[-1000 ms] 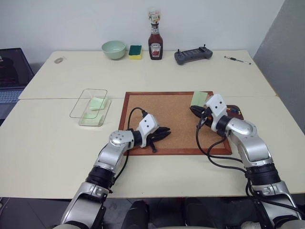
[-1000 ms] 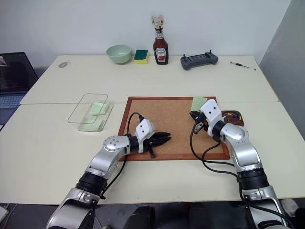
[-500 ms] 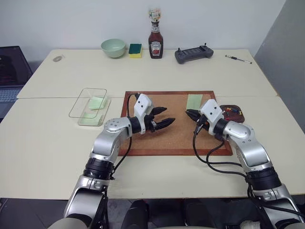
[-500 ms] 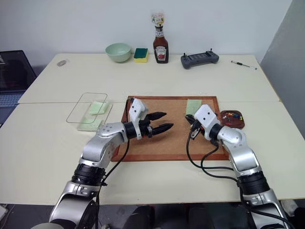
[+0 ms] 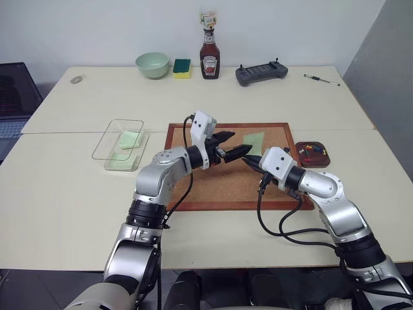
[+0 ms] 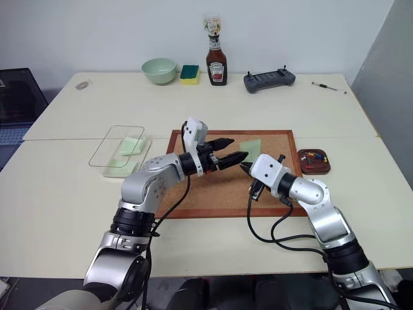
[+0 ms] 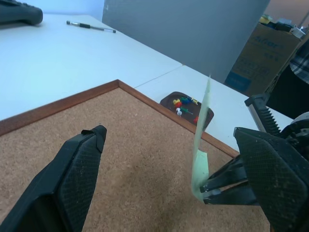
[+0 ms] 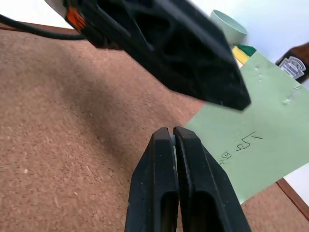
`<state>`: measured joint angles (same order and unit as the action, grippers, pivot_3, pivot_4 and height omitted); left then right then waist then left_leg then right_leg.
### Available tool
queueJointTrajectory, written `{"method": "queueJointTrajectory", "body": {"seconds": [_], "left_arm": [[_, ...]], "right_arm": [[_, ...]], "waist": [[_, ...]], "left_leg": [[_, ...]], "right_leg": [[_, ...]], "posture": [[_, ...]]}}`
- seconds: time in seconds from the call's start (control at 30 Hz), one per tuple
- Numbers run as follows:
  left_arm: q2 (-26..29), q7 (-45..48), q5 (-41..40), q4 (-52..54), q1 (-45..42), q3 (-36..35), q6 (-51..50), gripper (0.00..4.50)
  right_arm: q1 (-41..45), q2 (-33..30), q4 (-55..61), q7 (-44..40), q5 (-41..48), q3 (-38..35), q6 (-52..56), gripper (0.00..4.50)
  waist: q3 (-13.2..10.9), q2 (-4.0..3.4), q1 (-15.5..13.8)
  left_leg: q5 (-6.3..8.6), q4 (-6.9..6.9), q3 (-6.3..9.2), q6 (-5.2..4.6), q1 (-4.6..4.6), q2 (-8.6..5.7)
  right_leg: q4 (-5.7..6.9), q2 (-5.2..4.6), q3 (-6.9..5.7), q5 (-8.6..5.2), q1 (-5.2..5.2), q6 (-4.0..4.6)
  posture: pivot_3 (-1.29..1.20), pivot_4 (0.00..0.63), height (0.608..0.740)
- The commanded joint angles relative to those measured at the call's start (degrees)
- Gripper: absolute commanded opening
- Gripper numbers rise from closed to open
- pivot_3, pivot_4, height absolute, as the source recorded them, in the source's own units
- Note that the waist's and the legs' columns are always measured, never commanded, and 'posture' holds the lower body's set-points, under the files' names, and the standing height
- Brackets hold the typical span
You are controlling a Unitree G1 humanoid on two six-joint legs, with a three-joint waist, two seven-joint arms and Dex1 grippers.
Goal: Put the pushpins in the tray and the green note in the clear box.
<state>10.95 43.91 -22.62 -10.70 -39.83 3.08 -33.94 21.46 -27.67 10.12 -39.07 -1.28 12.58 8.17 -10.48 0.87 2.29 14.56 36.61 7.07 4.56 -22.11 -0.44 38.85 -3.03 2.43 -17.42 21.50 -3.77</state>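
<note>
My right gripper [image 5: 248,162] is shut on the lower corner of the green note [image 5: 254,139] and holds it up on edge above the corkboard [image 5: 193,194]. My left gripper [image 5: 241,142] is open, one finger on each side of the raised green note [image 7: 200,130] without touching it. In the right wrist view the green note [image 8: 256,150] spreads out past the shut fingertips [image 8: 164,137]. The tray [image 5: 322,158] lies just off the board's right edge with several pushpins [image 7: 183,102] in it. The clear box [image 5: 116,129] stands left of the board with pale green paper inside.
Along the far edge of the table stand a pale green bowl [image 5: 153,65], a sponge [image 5: 182,67], a ketchup bottle [image 5: 208,54], a black controller [image 5: 261,73] and a pen [image 5: 321,80]. A laptop [image 5: 13,97] sits beyond the table's left side.
My left gripper has opened, risen off the board's near edge and swung right to the note. My right gripper has carried the note from the board's far right corner towards its middle.
</note>
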Motion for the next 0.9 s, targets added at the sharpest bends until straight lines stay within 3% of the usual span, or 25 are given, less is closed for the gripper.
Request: {"method": "queueJointTrajectory", "body": {"seconds": [0.03, 0.17, 0.27, 0.9], "left_arm": [[-1.1, -0.5, -0.2, -0.6, -2.1, 0.2, 0.3, 4.49], [-2.2, -0.8, -0.9, -1.6, -2.6, -0.2, -0.7, 4.49], [-2.7, -0.8, -1.8, -2.6, -2.9, -0.9, -2.4, 4.08], [-1.4, 1.4, -2.5, -1.7, -1.3, 1.7, -7.7, 0.55]], "right_arm": [[0.6, -0.5, 3.0, -0.4, -0.5, -0.1, -1.0, 0.00], [0.6, -0.5, 3.6, -0.7, -0.7, 0.0, -0.8, 0.00], [0.7, -0.3, 3.8, -0.9, -0.9, 0.2, -0.8, 0.00], [1.3, 0.0, 4.2, -1.5, -1.8, 0.8, -1.6, 0.00]], "waist": [[0.0, 0.02, -0.1], [0.0, 0.04, -0.1], [0.0, 0.04, -0.1], [0.0, 0.04, -0.1]], "left_leg": [[0.00, 0.00, 0.00, 0.00, 0.00, 0.00], [0.00, 0.00, 0.00, 0.00, 0.00, 0.00], [0.00, 0.00, 0.00, 0.00, 0.00, -0.01], [0.00, 0.01, 0.00, 0.01, 0.00, 0.00]], "right_leg": [[0.00, 0.00, 0.00, 0.00, 0.00, 0.00], [-0.01, 0.00, 0.00, 0.00, 0.00, 0.00], [-0.01, 0.00, 0.00, 0.00, 0.00, 0.00], [0.00, 0.00, 0.00, 0.00, 0.00, 0.00]], "posture": [[0.00, 0.150, 0.740], [0.00, 0.150, 0.740], [0.00, 0.150, 0.740], [0.00, 0.150, 0.740]]}}
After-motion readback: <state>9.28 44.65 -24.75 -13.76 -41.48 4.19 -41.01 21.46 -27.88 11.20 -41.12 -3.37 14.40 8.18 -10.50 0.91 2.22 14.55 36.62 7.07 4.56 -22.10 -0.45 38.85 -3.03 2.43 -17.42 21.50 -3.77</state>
